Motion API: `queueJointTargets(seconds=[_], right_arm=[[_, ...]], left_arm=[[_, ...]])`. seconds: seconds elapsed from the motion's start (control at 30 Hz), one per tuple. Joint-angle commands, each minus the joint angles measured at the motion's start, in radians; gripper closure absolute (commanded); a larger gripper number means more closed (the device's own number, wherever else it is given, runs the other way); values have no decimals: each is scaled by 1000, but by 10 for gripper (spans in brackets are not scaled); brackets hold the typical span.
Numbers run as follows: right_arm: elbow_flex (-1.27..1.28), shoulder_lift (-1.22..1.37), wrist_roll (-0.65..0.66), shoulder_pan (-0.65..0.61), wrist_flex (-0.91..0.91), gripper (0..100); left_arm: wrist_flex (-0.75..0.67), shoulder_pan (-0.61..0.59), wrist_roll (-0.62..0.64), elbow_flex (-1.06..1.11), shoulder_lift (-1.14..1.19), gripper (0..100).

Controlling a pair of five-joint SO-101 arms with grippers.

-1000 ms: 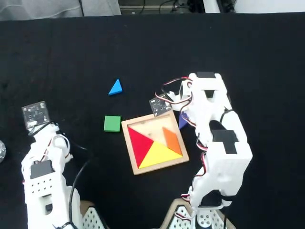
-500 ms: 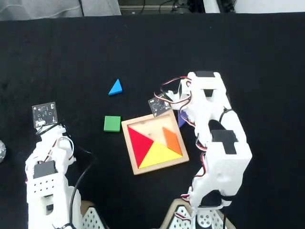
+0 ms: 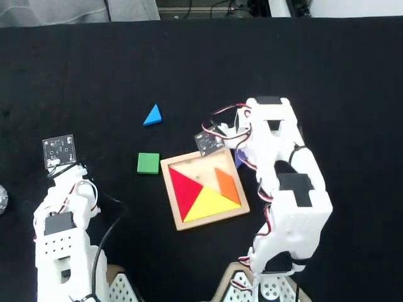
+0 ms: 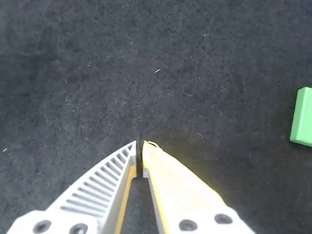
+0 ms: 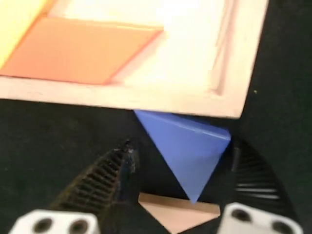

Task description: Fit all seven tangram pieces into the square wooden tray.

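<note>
The square wooden tray [image 3: 196, 165] lies turned at an angle near the middle of the black table [image 3: 327, 63]. Three pieces are inside it: a red triangle [image 3: 184, 190] along one side, a yellow triangle [image 3: 214, 202] in the corner nearest the arms, and an orange slanted piece [image 3: 227, 182] against the right side. The part of the tray farthest from the arms is bare wood.

The right arm [image 3: 283, 176] bends over the table just beside the tray. Its claw [image 5: 181, 153] is spread wide and sits astride a dark blue triangle [image 5: 187, 146]. This triangle lies on the table outside the tray, with one edge right up against the tray's outer rim and its point towards the claw. One finger [image 5: 122, 170] stands clear of the triangle. I cannot tell whether the other finger is touching it.

A green square [image 3: 148, 163] lies on the cloth just beside the tray's corner, on the side away from the right arm. A small light blue triangle [image 3: 153, 116] lies farther back, well apart from the tray.

The left arm [image 3: 60, 207] is off to the side, near the green square but apart from it. Its claw [image 4: 140, 145] is clenched tip to tip above bare cloth, with nothing in it.
</note>
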Motion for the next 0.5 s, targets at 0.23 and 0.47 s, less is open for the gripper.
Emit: queueJointTargets(seconds=[0.23,0.47], right_arm=[[25,-54,-8,-55,-44,691],[-16,4,5,-2,-69,691]], left_arm=[[-14,16,-11,-10,-5,967],[-15,16,-11,-10,-5,967]])
